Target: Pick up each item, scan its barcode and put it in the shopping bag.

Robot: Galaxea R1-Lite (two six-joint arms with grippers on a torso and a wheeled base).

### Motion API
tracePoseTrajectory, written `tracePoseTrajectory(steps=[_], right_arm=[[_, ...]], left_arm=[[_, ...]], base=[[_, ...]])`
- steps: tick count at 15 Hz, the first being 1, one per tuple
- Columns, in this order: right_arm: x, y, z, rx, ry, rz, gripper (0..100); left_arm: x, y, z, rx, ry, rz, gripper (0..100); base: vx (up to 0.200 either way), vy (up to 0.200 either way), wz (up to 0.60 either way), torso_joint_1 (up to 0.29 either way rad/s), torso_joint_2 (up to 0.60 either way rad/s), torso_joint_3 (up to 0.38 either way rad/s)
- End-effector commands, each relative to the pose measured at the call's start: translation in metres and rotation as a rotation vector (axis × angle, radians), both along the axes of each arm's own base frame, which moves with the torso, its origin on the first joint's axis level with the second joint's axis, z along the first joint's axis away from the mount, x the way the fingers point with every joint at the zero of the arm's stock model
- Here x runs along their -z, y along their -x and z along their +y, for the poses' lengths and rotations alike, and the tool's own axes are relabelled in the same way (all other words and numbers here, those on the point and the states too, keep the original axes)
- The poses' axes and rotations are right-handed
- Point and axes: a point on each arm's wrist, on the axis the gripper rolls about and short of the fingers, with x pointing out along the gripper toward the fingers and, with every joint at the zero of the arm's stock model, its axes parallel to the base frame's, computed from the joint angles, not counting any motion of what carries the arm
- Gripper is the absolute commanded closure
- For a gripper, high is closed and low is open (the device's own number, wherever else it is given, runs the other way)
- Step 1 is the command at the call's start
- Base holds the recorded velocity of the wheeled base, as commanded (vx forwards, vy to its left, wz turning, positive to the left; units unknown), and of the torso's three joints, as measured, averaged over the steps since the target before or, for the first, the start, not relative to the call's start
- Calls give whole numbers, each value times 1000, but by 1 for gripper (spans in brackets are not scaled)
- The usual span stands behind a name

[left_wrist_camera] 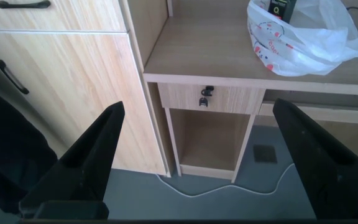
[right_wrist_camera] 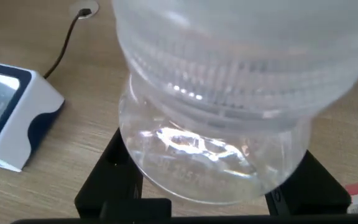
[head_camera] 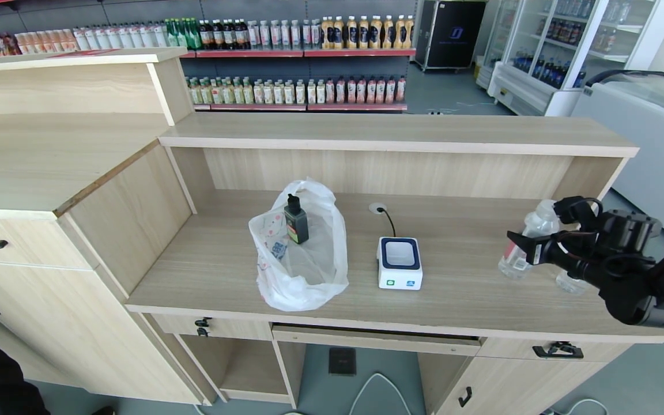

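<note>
- The white box-shaped barcode scanner with a dark blue frame (head_camera: 400, 262) sits mid-way along the pale wooden checkout counter (head_camera: 453, 311); its black cable (head_camera: 388, 222) runs to a hole behind it.
- The clear ribbed plastic bottle (head_camera: 515, 264) is well to the right of the scanner, tilted, its base near the counter top.
- The right gripper (head_camera: 542, 233) has its fingers clamped against that bottle's sides.
- A second small clear bottle (head_camera: 571, 282) stands farther right of the scanner, just beside the held one.
- The white, thin plastic shopping bag (head_camera: 303, 276) lies open just left of the scanner, with a dark pump-topped bottle (head_camera: 295, 222) upright inside.
- The left gripper (left_wrist_camera: 199, 109) hangs left of the scanner and above counter level, fingers spread wide, holding nothing.
</note>
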Motion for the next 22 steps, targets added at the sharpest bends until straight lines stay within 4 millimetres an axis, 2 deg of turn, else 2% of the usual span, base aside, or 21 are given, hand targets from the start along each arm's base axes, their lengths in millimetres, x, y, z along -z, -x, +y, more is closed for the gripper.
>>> tracePoseTrajectory(steps=[1, 3, 7, 9, 10, 11, 16, 17, 22], right_arm=[[-64, 33, 19, -30, -76, -38, 100], [-88, 53, 30, -46, -130, -21, 100], [-154, 116, 56, -98, -264, 12, 100], [-180, 142, 65, -126, -304, 16, 100], [-186, 149, 68, -136, -315, 24, 100], [-201, 167, 76, -168, -333, 38, 100], [-229, 212, 103, -195, -414, 100, 100], [-232, 216, 105, -196, -425, 106, 100], [-246, 261, 113, -227, -523, 203, 100]], left_arm=[[0, 0, 0, -1, 0, 0, 0], [0, 0, 0, -1, 0, 0, 0], [0, 0, 0, -1, 0, 0, 0], [0, 0, 0, -1, 0, 0, 0], [0, 0, 0, -1, 0, 0, 0], [0, 0, 0, -1, 0, 0, 0], [0, 0, 0, -1, 0, 0, 0], [0, 0, 0, -1, 0, 0, 0], [0, 0, 0, -1, 0, 0, 0]], base=[[0, 0, 0, 0, 0, 0], [0, 0, 0, 0, 0, 0], [0, 0, 0, 0, 0, 0], [0, 0, 0, 0, 0, 0], [0, 0, 0, 0, 0, 0], [0, 0, 0, 0, 0, 0], [0, 0, 0, 0, 0, 0], [0, 0, 0, 0, 0, 0], [0, 0, 0, 0, 0, 0]])
